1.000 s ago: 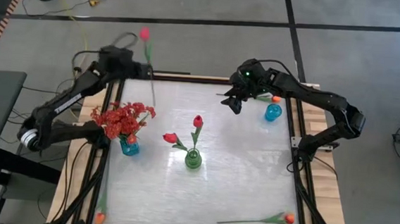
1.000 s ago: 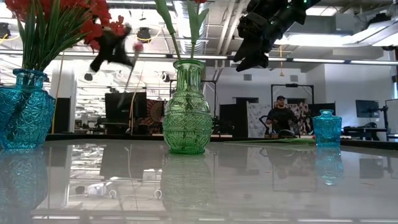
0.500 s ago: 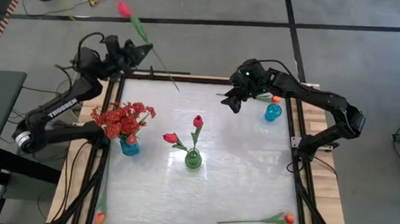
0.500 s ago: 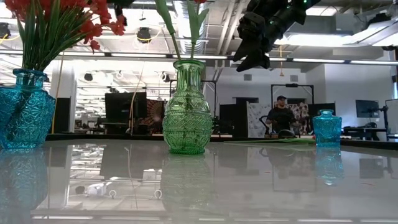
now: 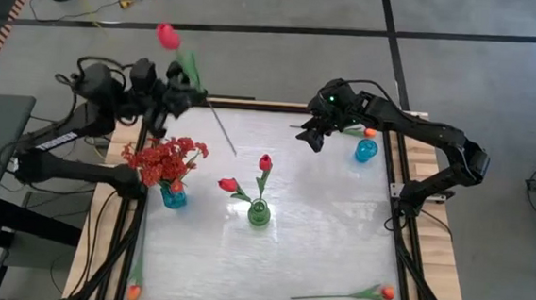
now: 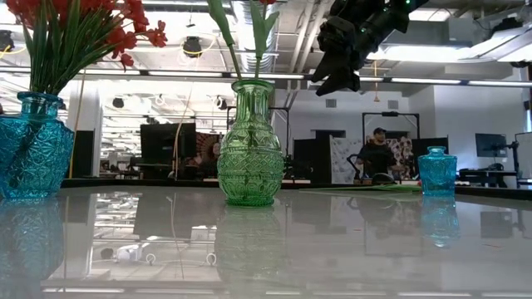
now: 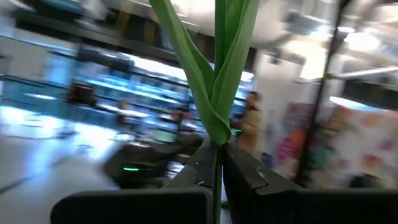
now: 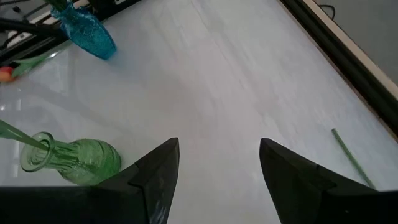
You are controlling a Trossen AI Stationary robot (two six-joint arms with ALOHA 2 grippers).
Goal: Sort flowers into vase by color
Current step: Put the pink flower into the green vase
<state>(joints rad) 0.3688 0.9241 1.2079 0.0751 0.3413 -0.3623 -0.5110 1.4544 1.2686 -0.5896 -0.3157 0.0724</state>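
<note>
The left gripper (image 5: pixel 179 95) pinches a red tulip (image 5: pixel 168 36) by its stem, while the right gripper (image 5: pixel 311 136) hovers, fingers apart.

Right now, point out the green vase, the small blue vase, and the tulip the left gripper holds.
green vase (image 6: pixel 250 145): low view, on its ribbed belly.
small blue vase (image 6: pixel 436 173): low view, on its body.
red tulip (image 5: pixel 168 36): high view, on the bloom.

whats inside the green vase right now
The green vase holds two red tulips on green stems, one leaning out to the side. How far down the stems reach can't be made out through the patterned glass.
</note>
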